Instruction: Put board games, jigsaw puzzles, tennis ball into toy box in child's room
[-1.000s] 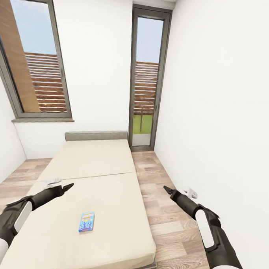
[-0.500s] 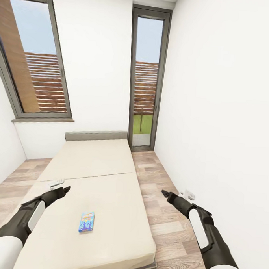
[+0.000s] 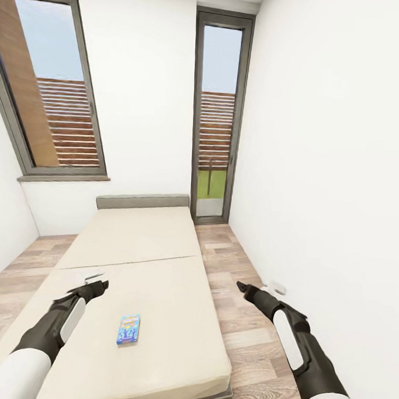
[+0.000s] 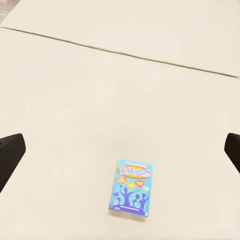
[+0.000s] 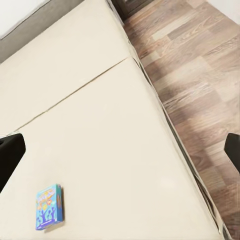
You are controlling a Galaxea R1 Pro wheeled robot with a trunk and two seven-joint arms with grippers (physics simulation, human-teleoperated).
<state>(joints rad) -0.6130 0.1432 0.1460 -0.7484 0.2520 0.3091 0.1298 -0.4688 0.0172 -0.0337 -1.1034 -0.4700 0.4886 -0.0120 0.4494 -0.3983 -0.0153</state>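
**Ana:** Head view had the bed point(image 3: 155, 261) running from 6 toward 12 o'clock: a matte beige mattress with a thin seam across its middle, a low grey headboard at the far end and a dark frame edge peeking out at the near corner. What lay on it?

**Ben:** One small board game point(image 3: 128, 328), a flat rectangular box, glossy blue with cartoon figures, flat on the near half of the mattress at about 6 o'clock.

**Ana:** And the grippers?

**Ben:** Left gripper hovered above the mattress at 8 o'clock, apart from the box. Right gripper point(image 3: 240, 286) hung over the wood-plank floor point(image 3: 245, 325) at 4 o'clock, off the bed's right edge. In each wrist view the dark fingers point(image 4: 10, 155) stood at opposite borders, so both jaws were spread wide, holding nothing.

**Ana:** Room to move?

**Ben:** Bare mattress surrounded the box on every side. A strip of plank floor ran between the bed's right edge and the plain white wall point(image 3: 329, 171), ending at a tall dark-framed window point(image 3: 217, 118) at 12 o'clock.
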